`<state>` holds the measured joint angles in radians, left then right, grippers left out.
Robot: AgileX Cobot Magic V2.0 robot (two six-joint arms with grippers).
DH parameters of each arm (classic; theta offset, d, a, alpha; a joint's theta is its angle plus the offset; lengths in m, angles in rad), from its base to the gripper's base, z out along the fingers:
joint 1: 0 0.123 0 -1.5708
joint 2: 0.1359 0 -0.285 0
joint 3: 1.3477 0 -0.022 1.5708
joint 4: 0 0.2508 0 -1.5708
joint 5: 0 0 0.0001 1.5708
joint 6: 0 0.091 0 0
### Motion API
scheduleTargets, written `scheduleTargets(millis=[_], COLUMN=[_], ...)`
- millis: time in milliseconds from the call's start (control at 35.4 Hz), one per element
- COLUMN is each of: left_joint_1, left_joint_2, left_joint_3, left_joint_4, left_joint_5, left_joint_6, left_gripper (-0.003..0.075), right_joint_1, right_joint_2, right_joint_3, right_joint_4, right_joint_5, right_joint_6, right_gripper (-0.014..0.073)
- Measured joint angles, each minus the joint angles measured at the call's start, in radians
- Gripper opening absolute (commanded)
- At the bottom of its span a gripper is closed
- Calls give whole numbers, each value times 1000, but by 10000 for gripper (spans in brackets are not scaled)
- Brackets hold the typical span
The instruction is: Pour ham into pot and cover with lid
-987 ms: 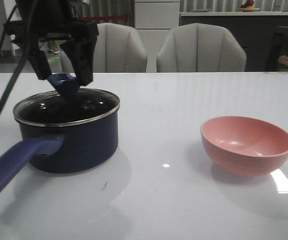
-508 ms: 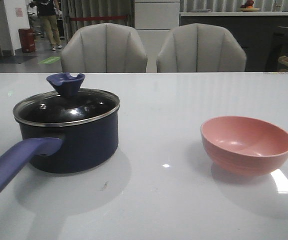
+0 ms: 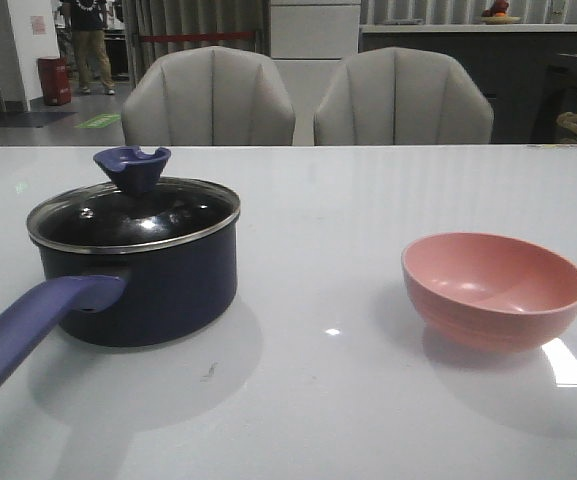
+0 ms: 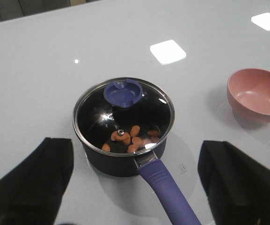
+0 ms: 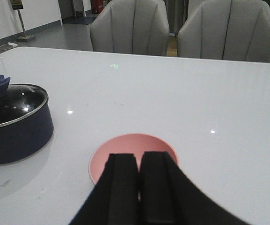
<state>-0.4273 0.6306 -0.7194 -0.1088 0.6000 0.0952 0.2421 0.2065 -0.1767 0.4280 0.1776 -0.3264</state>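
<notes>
In the front view you see the left arm gone from the lid, seated on the pot; the left wrist view shows the left gripper spread wide, ham under glass; the right wrist view shows the right gripper pressed together over the empty pink bowl, so the task looks finished.

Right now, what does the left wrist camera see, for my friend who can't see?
A dark blue pot sits on a white table with its glass lid on, and small orange ham bits show through the glass. A pink bowl stands apart from it, empty, and the open jaws frame the view.
</notes>
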Motion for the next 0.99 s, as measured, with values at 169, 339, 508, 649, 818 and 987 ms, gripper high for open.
scheduleTargets(millis=[169,339,508,649,818,987], left_joint_1=[0,0,0,0,0,0], left_joint_2=[-314,-566,-635,-635,-635,-635], left_joint_3=[228,423,497,497,497,497], left_joint_4=[-2,-2,-2,-2,-2,-2], left_joint_5=[-67,-136,-221,-231,-231,-231], left_joint_6=[0,0,0,0,0,0], left_gripper=[561,561,359,120,112,112], right_joint_1=[0,0,0,0,0,0], right_joint_2=[0,0,0,0,0,0], right_joint_3=[0,0,0,0,0,0], right_joint_4=[0,0,0,0,0,0], right_joint_5=[0,0,0,0,0,0], right_joint_6=[0,0,0,0,0,0], right_gripper=[148,148,148,148,148,148])
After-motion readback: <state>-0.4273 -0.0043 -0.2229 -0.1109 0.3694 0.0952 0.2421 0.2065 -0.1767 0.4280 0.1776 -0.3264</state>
